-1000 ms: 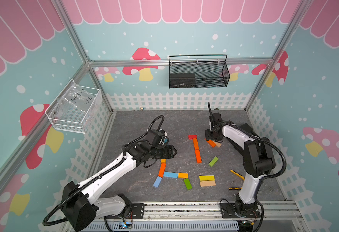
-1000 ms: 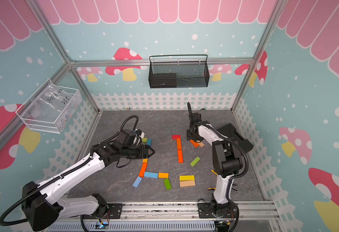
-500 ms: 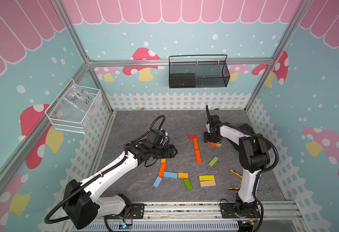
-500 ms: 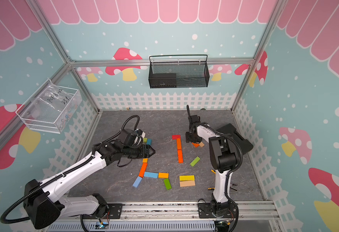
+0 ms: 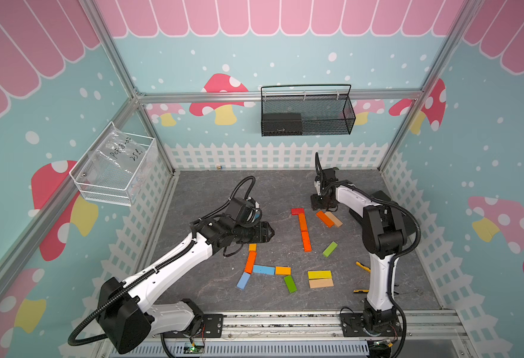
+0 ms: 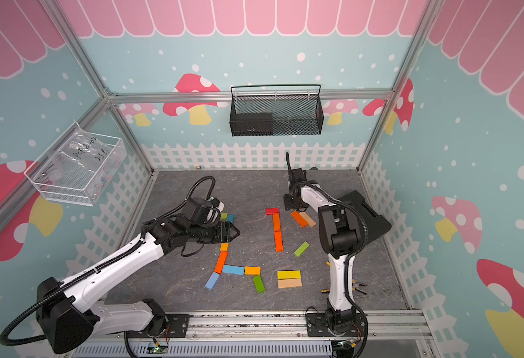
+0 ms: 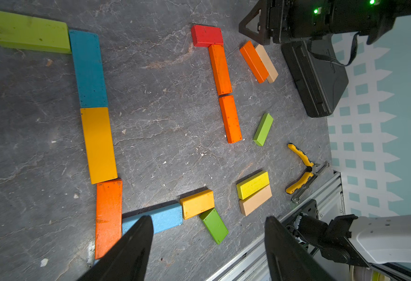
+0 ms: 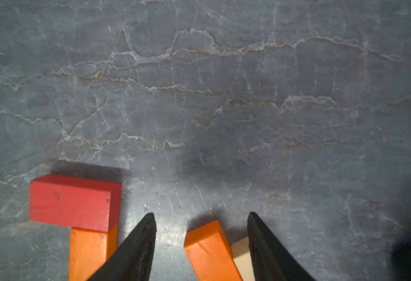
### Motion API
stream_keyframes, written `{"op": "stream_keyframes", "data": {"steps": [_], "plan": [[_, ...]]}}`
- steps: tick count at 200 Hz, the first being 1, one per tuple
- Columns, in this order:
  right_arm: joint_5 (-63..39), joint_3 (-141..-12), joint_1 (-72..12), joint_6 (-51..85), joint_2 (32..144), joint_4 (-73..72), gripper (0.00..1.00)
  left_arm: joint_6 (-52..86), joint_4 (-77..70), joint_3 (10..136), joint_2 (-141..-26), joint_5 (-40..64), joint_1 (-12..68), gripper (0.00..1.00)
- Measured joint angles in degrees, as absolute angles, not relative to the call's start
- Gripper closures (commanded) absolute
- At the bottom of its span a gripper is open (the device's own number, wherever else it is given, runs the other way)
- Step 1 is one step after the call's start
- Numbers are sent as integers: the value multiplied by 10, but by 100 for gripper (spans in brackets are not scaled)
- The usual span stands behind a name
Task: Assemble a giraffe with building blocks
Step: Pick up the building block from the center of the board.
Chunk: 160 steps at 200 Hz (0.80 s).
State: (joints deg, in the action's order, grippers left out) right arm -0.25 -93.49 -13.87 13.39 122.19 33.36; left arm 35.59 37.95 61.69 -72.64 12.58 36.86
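Since a second ago the right arm has swung its elbow inward, toward the middle of the worktop (image 5: 211, 192), and the right pincer (image 5: 319, 205) has edged slightly the same way. The left arm and all the bricks lie as they did. The right pincer points down, released and empty, just behind the far ends of a slanted orange brick (image 5: 325, 218) and a tan brick (image 5: 334, 219) that lie flush side by side. From the right wrist, the orange brick's end sits between the fingers (image 8: 136, 243), clear of one. The tan end reaches the other, and contact there cannot be told. A red brick (image 5: 298, 211) lies just beside the pincer, outside it, capping a column of two orange bricks (image 5: 306, 240) laid end to end.

The left pincer (image 5: 268, 232) hovers at a downward slant, released and empty, its tips pointing at that column with bare worktop between. Partly under it an amber brick (image 5: 252, 247) and a front orange brick (image 5: 250, 262) run toward the robot's base, the latter touching a blue brick (image 5: 264, 269).
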Motion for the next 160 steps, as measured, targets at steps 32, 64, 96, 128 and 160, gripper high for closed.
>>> {"op": "stream_keyframes", "data": {"steps": [32,64,96,128,160], "plan": [[-13,-946,-139,128,1249,343,40,356,385,620,-720,122,368,25],[-15,-940,-139,125,1250,349,42,356,390,620,-709,120,368,25],[-13,-891,-139,125,1219,340,43,355,392,620,-705,119,368,25],[-10,-823,-139,129,1173,340,43,355,392,620,-705,117,366,25],[-9,-778,-139,133,1141,340,46,355,392,620,-705,117,365,25]]}}
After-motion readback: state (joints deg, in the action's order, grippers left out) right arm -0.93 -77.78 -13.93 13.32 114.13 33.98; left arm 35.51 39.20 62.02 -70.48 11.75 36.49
